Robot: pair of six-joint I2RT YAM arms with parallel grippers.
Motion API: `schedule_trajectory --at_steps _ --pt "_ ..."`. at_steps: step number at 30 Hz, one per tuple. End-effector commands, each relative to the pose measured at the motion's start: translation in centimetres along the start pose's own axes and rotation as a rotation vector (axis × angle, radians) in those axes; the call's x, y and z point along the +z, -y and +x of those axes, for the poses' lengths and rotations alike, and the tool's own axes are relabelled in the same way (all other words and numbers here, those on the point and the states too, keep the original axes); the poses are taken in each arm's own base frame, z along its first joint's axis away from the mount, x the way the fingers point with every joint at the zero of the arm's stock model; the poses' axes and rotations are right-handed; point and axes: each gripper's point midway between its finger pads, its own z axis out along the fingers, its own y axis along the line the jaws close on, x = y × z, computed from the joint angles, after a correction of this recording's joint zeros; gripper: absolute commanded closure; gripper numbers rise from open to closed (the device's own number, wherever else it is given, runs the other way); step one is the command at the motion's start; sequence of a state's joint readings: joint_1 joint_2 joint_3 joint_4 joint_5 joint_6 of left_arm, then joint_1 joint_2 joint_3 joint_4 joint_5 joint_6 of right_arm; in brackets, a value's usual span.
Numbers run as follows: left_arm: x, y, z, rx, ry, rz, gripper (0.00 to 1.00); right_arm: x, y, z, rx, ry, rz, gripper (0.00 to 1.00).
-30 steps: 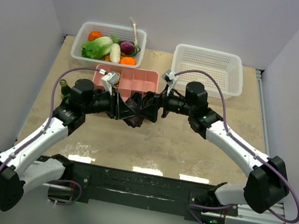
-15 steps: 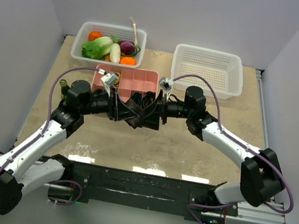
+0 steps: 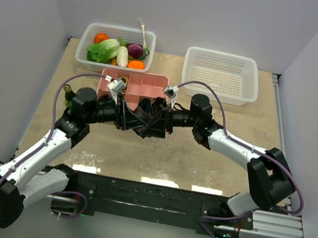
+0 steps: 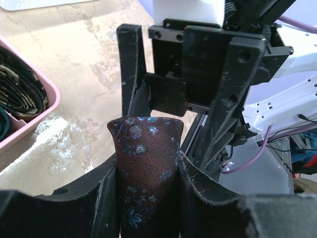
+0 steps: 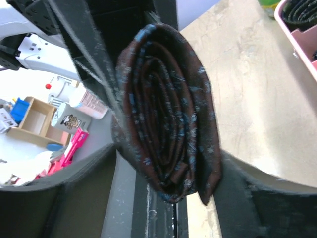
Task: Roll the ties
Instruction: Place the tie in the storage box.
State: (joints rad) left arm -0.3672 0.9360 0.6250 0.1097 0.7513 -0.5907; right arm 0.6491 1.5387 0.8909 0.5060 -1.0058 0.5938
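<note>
Left tool (image 4: pixel 147 161) was clenched on the rolled tie (image 4: pixel 143 144), a brownish-maroon coil with blue flecks, its fabric pinched between both fingers. Right tool (image 5: pixel 166 168) faced it and was closing on the same coil's spiral end. The coil hung above the tabletop (image 3: pixel 190 152), just in front of the pink compartment tray (image 3: pixel 147 79), which held another coiled tie (image 4: pixel 20 94).

Even bright overhead light, soft shadows, sharp top view, wrist views' near foreground blurred
</note>
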Motion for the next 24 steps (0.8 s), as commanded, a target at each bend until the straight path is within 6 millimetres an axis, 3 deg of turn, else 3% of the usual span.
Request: schedule_trajectory --at_steps 1,10,14,16,19,22,24 --pt "-0.2 0.7 -0.9 0.038 0.036 0.017 0.88 0.6 -0.7 0.0 0.012 0.000 -0.044 0.33" --pt "-0.1 0.3 -0.5 0.044 0.028 -0.003 0.88 1.0 -0.3 -0.3 0.058 0.036 -0.043 0.60" --pt "-0.1 0.3 -0.3 0.052 0.025 -0.011 0.89 1.1 0.0 -0.3 0.080 0.044 -0.038 0.66" --pt "-0.1 0.3 -0.1 0.054 0.020 -0.016 0.89 1.1 0.1 -0.4 0.083 0.053 -0.032 0.79" --pt "0.0 -0.1 0.0 0.053 0.017 -0.034 0.88 1.2 0.3 -0.4 0.097 0.058 -0.033 0.89" --pt "-0.1 -0.5 -0.2 0.060 0.018 -0.063 0.83 1.4 0.5 -0.4 0.100 0.059 -0.026 0.94" --pt "-0.3 -0.7 -0.5 0.070 0.032 -0.090 0.73 1.4 0.9 -0.2 0.106 0.052 -0.011 0.98"
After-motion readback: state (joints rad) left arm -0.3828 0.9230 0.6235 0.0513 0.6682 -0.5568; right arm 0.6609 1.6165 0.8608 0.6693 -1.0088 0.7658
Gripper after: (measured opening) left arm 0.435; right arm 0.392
